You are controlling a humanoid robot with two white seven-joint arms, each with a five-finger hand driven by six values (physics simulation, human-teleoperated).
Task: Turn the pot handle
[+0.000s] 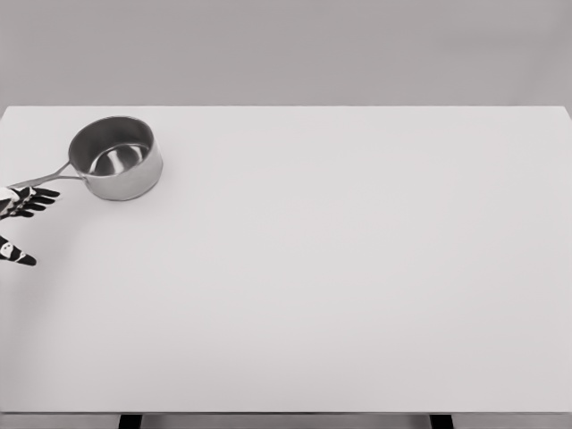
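Just right of the spread-fingered left hand (22, 219) sits the pot (116, 158), handle (49, 176) toward it.

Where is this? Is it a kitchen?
Probably not a real kitchen: it looks like a simulated test bench. There is just a plain white table, one steel pot, a bare grey wall, and the robot's left hand.

the pot (116, 158) stands upright on the worktop (340, 268), in its far left corner area. its handle (52, 175) runs from the pot's left side toward the near left. the left hand (20, 219) lies at the left edge, just near of the handle's tip, fingers (37, 198) spread and pointing right, just beside the handle.
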